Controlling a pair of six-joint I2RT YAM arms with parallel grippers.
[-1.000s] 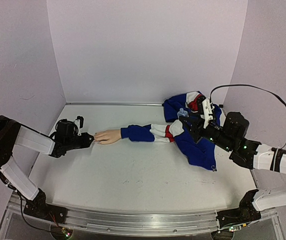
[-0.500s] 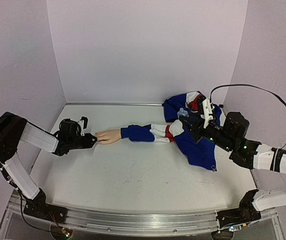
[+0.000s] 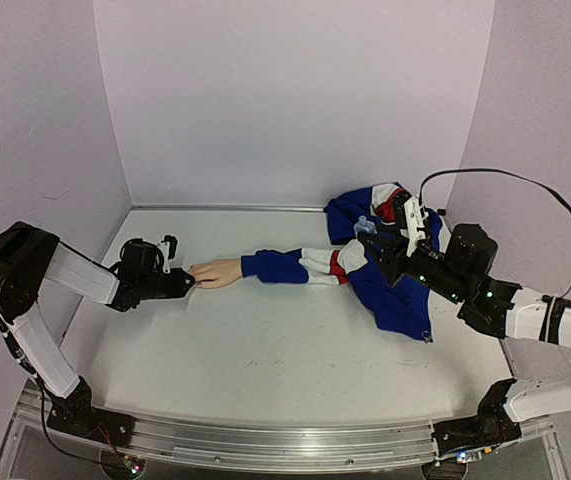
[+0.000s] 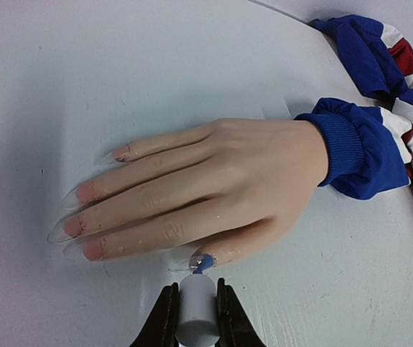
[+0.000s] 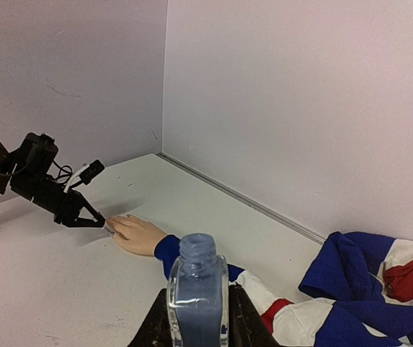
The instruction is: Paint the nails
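While clamped, brush (image 4: 197,315) against thumbnail (image 4: 191,260).

A blue, red and white jacket (image 3: 390,295) lies crumpled on the white table (image 3: 265,370).

Top view: nails (image 3: 193,271) too small to resolve. Left wrist: cap (image 4: 196,318) and left gripper (image 4: 196,293) cropped by bottom edge; thumb nail (image 4: 190,262) partly hidden by blue brush tip (image 4: 205,264). Right wrist: bottle (image 5: 197,289) base cropped.
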